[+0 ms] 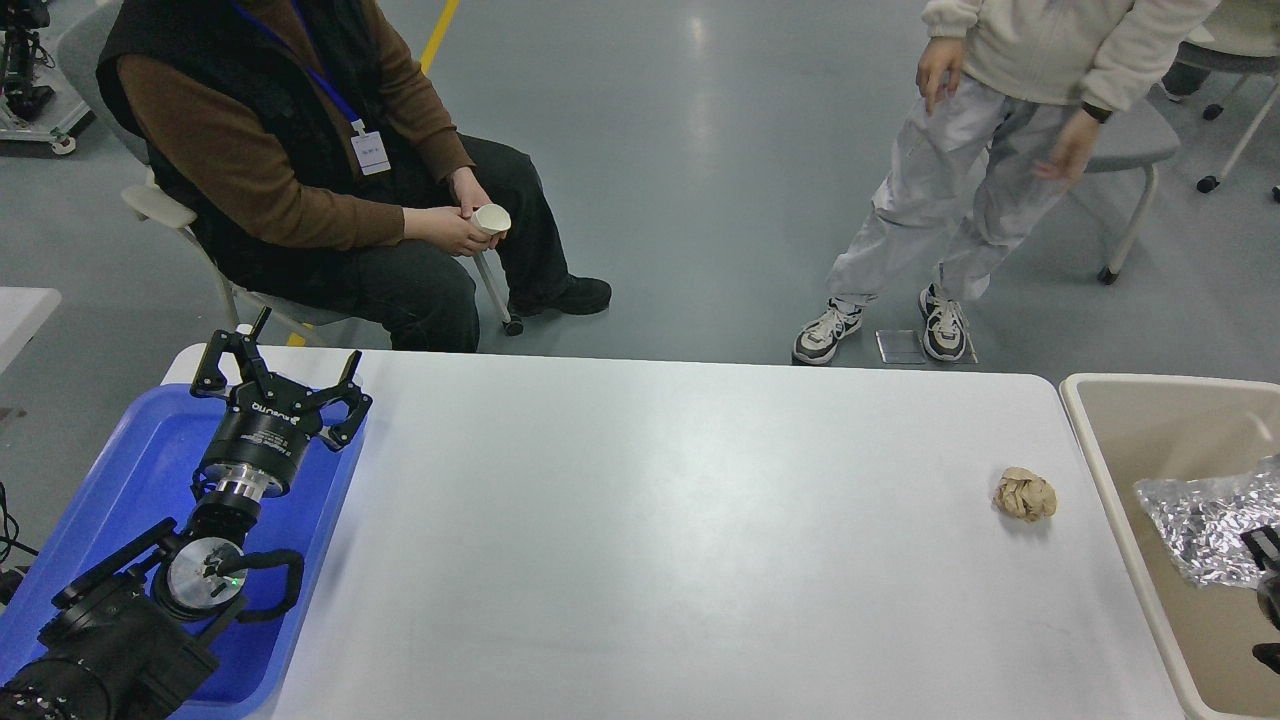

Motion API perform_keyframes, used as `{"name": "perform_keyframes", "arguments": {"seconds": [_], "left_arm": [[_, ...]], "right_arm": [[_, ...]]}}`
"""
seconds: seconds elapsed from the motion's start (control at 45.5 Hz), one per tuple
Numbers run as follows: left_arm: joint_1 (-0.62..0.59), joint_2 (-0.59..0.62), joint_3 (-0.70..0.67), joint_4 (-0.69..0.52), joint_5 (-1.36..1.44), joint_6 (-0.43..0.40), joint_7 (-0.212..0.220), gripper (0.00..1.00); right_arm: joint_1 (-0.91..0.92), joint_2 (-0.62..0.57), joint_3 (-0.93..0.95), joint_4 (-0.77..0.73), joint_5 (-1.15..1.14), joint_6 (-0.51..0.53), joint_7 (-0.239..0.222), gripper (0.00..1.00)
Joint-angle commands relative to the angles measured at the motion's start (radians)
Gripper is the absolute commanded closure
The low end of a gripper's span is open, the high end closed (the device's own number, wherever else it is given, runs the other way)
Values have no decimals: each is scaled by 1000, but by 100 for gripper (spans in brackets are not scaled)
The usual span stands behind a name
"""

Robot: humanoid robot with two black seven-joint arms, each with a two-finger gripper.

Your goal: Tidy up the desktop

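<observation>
The white desktop fills the middle of the head view. A crumpled tan paper ball lies on it near the right end, close to the beige bin. My left gripper is open and empty, held above the far end of the blue tray at the left, far from the ball. A dark part of my right arm shows at the right edge over the bin, beside a crumpled sheet of silver foil. Its fingers cannot be made out.
A seated person holding a paper cup is behind the table's left end. A standing person is behind the right end, with a grey chair beyond. The floor is grey.
</observation>
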Motion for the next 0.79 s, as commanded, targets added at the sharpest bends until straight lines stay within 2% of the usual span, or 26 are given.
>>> {"name": "perform_keyframes", "arguments": {"seconds": [0.0, 0.242, 0.286, 0.352, 0.374, 0.396, 0.506, 0.77], "left_arm": [[0, -1, 0, 0, 0, 0, 0, 0], [0, -1, 0, 0, 0, 0, 0, 0], [0, 1, 0, 0, 0, 0, 0, 0], [0, 1, 0, 0, 0, 0, 0, 0], [0, -1, 0, 0, 0, 0, 0, 0], [0, 1, 2, 0, 0, 0, -1, 0], [0, 1, 2, 0, 0, 0, 0, 0], [0, -1, 0, 0, 0, 0, 0, 0]], "right_arm": [[-17, 21, 13, -9, 3, -2, -3, 100], [-8, 21, 15, -14, 3, -11, 0, 99], [-5, 21, 15, -15, 3, -28, 2, 71], [1, 21, 13, -15, 3, -80, 3, 18], [8, 21, 13, -15, 3, -103, 3, 3], [12, 21, 13, -14, 3, -119, 3, 0], [21, 48, 13, -12, 3, -165, 5, 0], [74, 81, 15, -8, 3, -146, -3, 0]]}}
